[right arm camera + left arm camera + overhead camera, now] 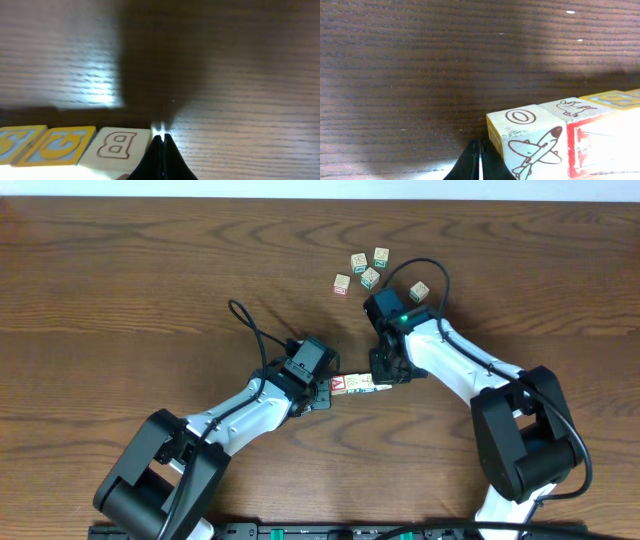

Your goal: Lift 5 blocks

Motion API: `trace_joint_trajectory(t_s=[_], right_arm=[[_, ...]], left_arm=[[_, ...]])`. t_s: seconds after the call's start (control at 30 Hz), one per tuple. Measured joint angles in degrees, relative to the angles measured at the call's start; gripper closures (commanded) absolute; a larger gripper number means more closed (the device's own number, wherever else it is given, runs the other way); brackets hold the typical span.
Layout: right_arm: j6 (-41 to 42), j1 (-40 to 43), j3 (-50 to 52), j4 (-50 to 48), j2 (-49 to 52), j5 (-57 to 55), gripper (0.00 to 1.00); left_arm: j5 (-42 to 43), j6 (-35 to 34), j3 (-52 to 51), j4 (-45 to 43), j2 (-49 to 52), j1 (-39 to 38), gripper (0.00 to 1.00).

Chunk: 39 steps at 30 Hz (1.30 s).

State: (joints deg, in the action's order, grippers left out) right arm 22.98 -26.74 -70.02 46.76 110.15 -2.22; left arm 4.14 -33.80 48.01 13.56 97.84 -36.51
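- Row of blocks (360, 386) in the overhead view, laid end to end near the middle of the surface (120, 280) and caught between the two arms. The left hand (328, 386) meets the end that shows the red "A" block (338, 385). The right hand (388, 379) meets the opposite end.
- Also overhead, five loose blocks (369, 277) lie scattered well apart from the row, beyond the right arm. Nothing touches them.
- In the left wrist view, the left hand (479, 164) has its fingers pressed together with nothing between them. Its tip sits against the lower edge of the "O" block (522, 117), which carries an aeroplane print on its side. The rest of the row runs off to the right.
- In the right wrist view, the right hand (161, 154) likewise has its fingers together and empty. It is set against the edge of the "B" block (117, 145), with yellow-and-blue blocks (57, 145) following to the left.
- The closed hands seem meant as blunt pushers: inward pressure from both ends would hold the row rigid, so all its cubes rise as one.
- I cannot tell whether the row is clear of the surface, nor count its cubes with certainty.
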Motion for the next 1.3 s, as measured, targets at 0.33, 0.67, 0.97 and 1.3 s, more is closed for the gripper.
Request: trace_joint_trajectory(t_s=[0.33,0.67,0.97,1.3], right_arm=[[-1.01,-0.57,1.16,0.07,0.04,-2.58,0.97],[-4.13,-0.74,1.20,0.83,0.07,-7.06,0.92],[-5.35,-1.36,1.20,1.57,0.07,-10.32,0.92],[-5.60,-1.68,1.20,0.74,0.07,-11.47,0.90]], left_arm=[[0.39,0.50,0.39,0.48,0.15,-0.15,0.87],[1.70,2.56,1.31,3.17,0.20,-0.52,0.71],[1.90,4.24,2.05,6.16,0.17,-1.29,0.59],[0.11,4.26,2.60,9.40,0.07,-2.34,0.53]])
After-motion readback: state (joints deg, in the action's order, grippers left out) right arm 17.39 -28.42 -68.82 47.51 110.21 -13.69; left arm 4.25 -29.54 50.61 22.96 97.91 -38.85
